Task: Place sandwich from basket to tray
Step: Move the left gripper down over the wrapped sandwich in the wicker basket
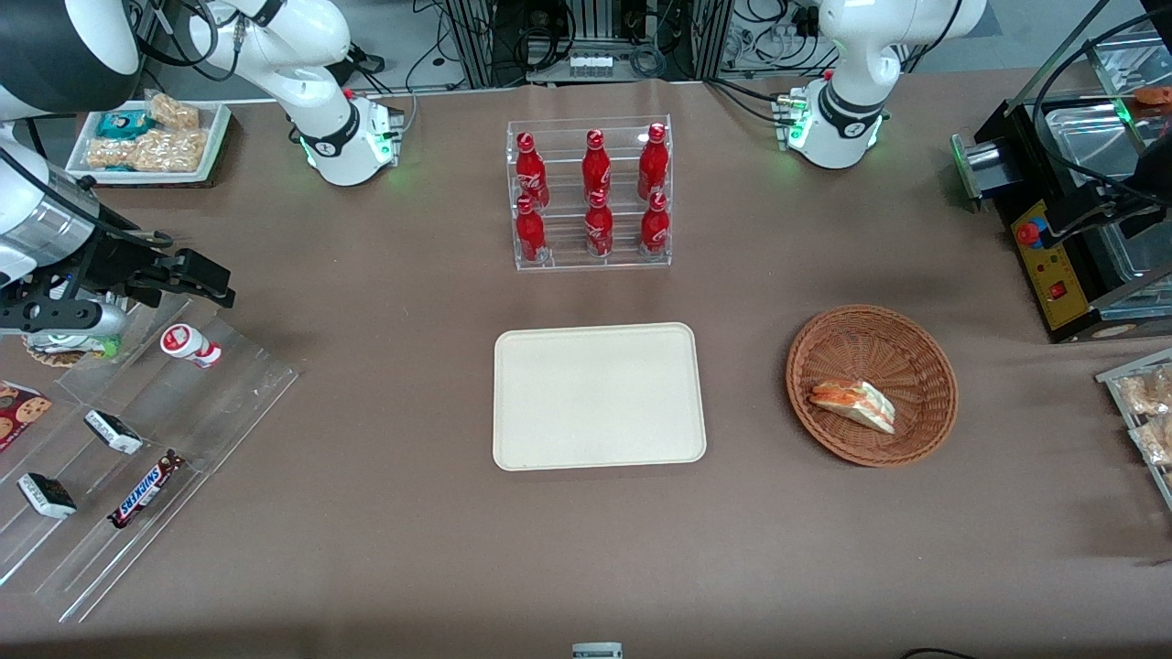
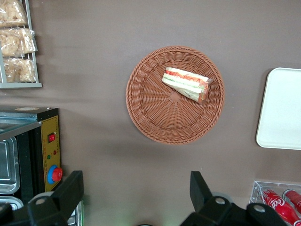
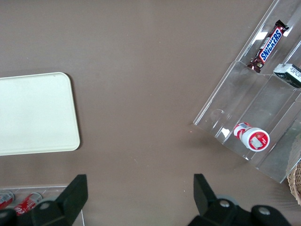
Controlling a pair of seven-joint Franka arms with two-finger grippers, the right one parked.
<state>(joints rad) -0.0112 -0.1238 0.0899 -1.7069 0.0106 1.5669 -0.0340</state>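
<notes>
Lying on its side in the round reddish-brown woven wicker basket (image 1: 872,384) is the small triangular sandwich (image 1: 852,405) of white bread with orange-red and green filling, resting toward the basket's rim nearest the front camera and untouched. The left arm's two-finger gripper (image 2: 136,197) is hanging high above the brown-covered table (image 1: 385,513), up near the basket, with its black fingers (image 2: 200,188) spread wide and nothing between them. Judging from that height and spread, the reach is not yet begun; the wide stance suits straddling the wedge across its flat bread faces. The flat cream-coloured rectangular plastic tray (image 1: 600,395) is waiting bare beside the basket, toward the parked arm's end, leaving a short carry. A clear acrylic rack of red cola bottles (image 1: 591,197) is standing farther from the front camera than the tray.
</notes>
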